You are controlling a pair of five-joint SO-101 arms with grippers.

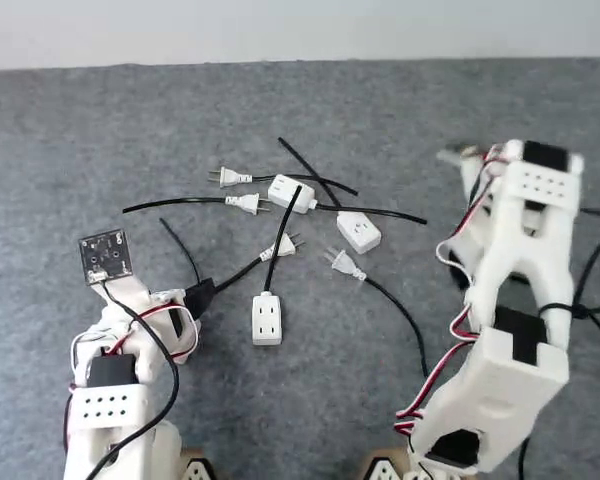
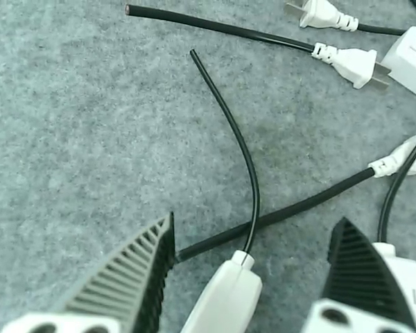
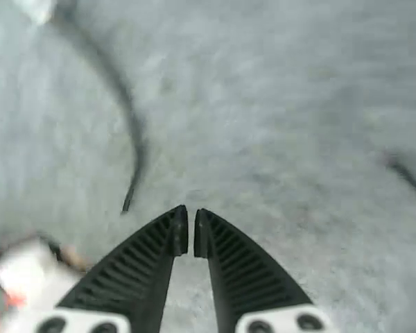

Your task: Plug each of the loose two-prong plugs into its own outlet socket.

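We see white two-prong plugs on black cords scattered across the grey carpet (image 1: pixel 80 120). One two-prong plug (image 1: pixel 345 263) lies loose just beside a square outlet socket (image 1: pixel 359 231). An oblong outlet socket (image 1: pixel 267 318) lies nearer the arms. The left gripper (image 2: pixel 256 220) gapes wide, with a white cord end (image 2: pixel 225 302) between its jaws. The right gripper (image 3: pixel 190 211) is closed on nothing.

No print, number or sign is legible on the plugs (image 1: pixel 242 203) or outlet sockets (image 1: pixel 267 319).
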